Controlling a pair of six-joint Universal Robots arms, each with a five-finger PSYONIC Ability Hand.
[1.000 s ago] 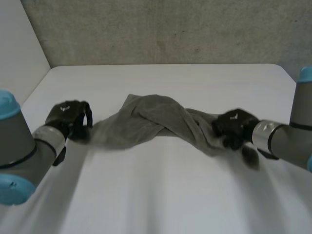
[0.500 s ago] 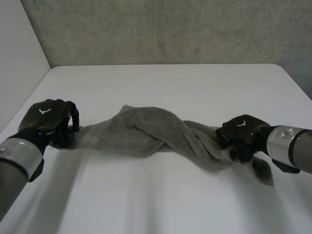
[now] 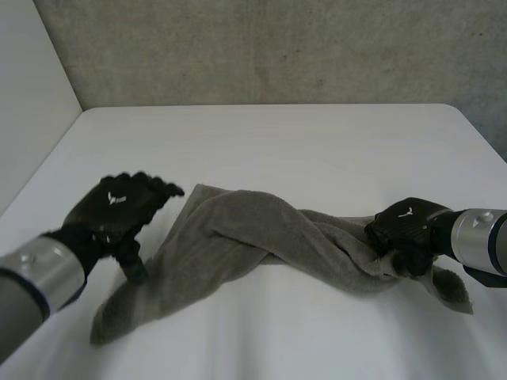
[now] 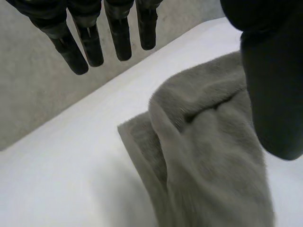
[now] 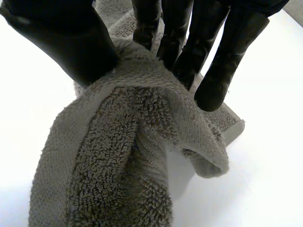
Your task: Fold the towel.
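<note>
On the white table (image 3: pixel 285 138), left to right: my left hand (image 3: pixel 117 207) sits just beside the left end of the grey towel (image 3: pixel 253 229), fingers (image 4: pixel 120 38) straight and spread, gripping nothing. The towel lies twisted across the middle. My right hand (image 3: pixel 408 229) has thumb and fingers (image 5: pixel 218 71) pinched on the towel's right end, with the corner flopping past it. Concrete wall (image 3: pixel 277 47) behind.

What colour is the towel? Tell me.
Plain grey-brown terry towel, no pattern; clearest in the right wrist view.

The left hand (image 3: pixel 119 207) sits at eight o'clock, fingers spread straight toward two. The right hand (image 3: pixel 408 227), at four o'clock, pinches the towel (image 3: pixel 253 228).
</note>
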